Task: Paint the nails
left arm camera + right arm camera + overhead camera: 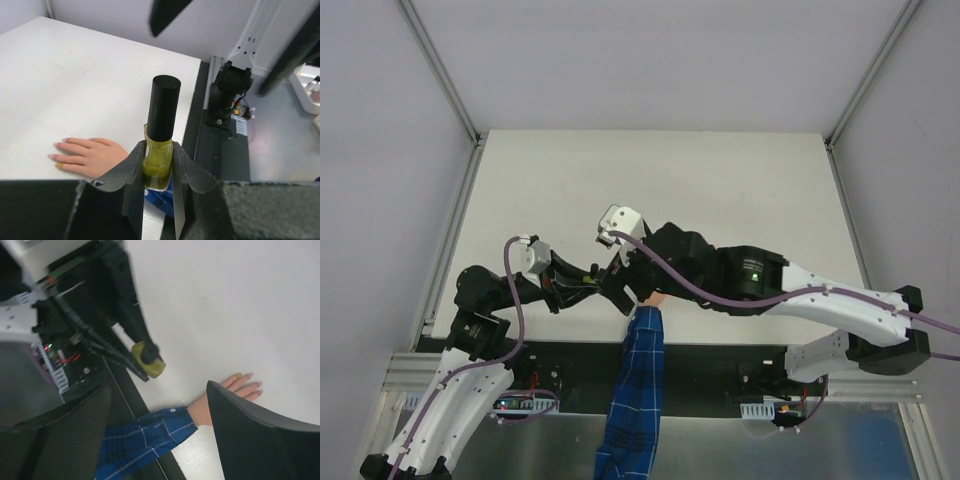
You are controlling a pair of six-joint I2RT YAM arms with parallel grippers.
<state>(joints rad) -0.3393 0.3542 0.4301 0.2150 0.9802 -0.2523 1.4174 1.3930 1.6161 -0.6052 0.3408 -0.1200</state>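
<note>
My left gripper point(159, 167) pinches the polish bottle point(162, 107) upright beside the mannequin hand point(95, 156), steadying it for my right gripper point(159, 386), spread wide above that hand.

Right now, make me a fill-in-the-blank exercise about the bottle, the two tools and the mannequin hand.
The left tool is shut on a polish bottle whose cap is ___. The right tool stands ___, holding nothing. The mannequin hand wears a plaid sleeve coloured ___.
Missing words: black; open; blue.
</note>
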